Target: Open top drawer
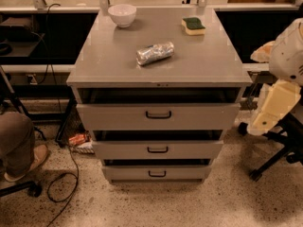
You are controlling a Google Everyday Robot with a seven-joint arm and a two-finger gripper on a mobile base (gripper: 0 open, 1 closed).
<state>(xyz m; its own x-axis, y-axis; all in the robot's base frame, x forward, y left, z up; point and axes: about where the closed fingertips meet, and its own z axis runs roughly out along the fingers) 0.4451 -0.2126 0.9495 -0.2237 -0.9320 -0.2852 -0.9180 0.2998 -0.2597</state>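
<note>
From the one camera view, the grey table (113, 65) stands square before me with three drawers under its top; the top drawer (109, 117) is the widest, directly beneath the table's edge, its front flat and facing the room, with a dark gap above it; its black bar handle (158, 114) sits at centre, long axis level, running side to side. The tool (267, 115) hangs at the right edge of the view, beside the table's right corner and about level with that drawer's front, well apart from the handle; it is fully open. So the handle lies off toward the view's left of the tool, across half the drawer's front; I judge the arm must swing in front of the table before any pull straight outward. On the table rest a white bowl (122, 14), a green sponge (193, 25) and a crumpled silver packet (155, 53), none near the drawer.
</note>
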